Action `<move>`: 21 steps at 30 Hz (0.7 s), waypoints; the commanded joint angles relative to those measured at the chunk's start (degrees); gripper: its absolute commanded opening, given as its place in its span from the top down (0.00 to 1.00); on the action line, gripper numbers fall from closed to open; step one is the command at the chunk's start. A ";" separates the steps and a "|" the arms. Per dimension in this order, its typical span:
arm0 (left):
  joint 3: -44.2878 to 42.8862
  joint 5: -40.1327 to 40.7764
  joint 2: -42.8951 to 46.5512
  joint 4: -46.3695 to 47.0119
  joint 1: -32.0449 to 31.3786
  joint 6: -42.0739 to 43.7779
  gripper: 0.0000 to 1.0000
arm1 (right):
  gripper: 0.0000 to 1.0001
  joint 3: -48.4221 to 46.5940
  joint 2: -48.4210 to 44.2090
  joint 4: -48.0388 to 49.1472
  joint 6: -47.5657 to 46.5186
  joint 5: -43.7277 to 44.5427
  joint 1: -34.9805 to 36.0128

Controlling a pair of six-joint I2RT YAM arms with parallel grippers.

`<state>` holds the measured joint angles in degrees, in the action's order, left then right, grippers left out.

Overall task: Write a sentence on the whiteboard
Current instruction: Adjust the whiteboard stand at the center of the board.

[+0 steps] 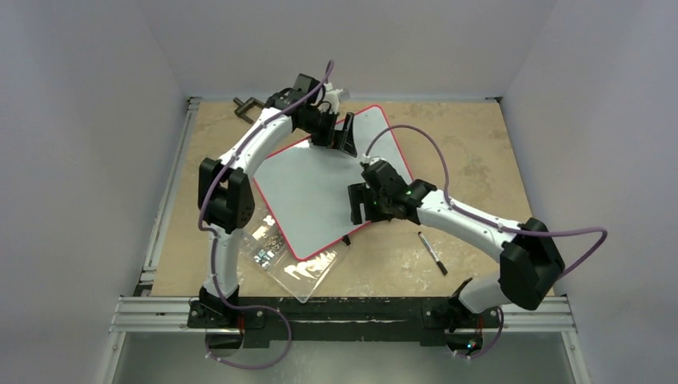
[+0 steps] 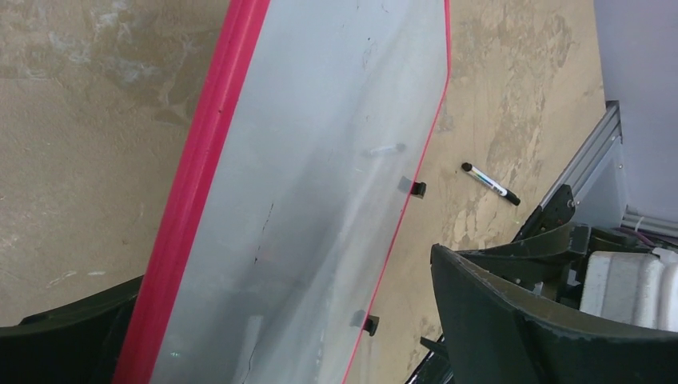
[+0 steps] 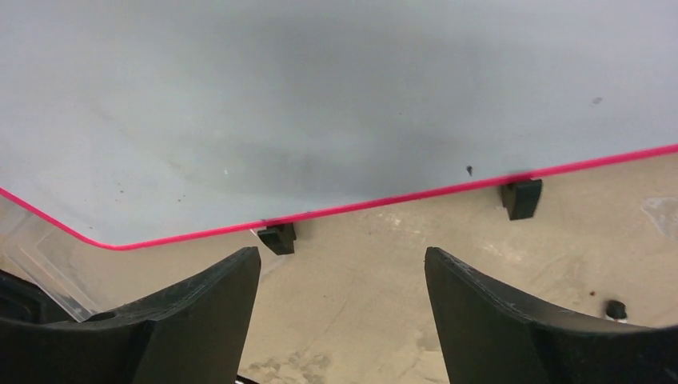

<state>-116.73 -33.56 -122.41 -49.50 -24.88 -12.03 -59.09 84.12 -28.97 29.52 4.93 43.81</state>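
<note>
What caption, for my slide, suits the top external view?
Left gripper and right gripper, both open, at opposite edges of the whiteboard; marker lies on the table.

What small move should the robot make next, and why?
Probably move the right arm toward the marker on the table. The whiteboard shows no words, the left fingers and right fingers stand open without it, and it lies on that arm's side.
</note>
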 commanded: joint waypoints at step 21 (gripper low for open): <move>-8.54 1.38 7.79 -3.85 -0.23 1.45 0.00 | 0.23 9.62 -19.91 -10.21 15.98 23.70 -0.29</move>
<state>-124.20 -32.10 -117.34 -52.51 -24.88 -11.90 -49.43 65.23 -38.39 42.30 25.58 43.70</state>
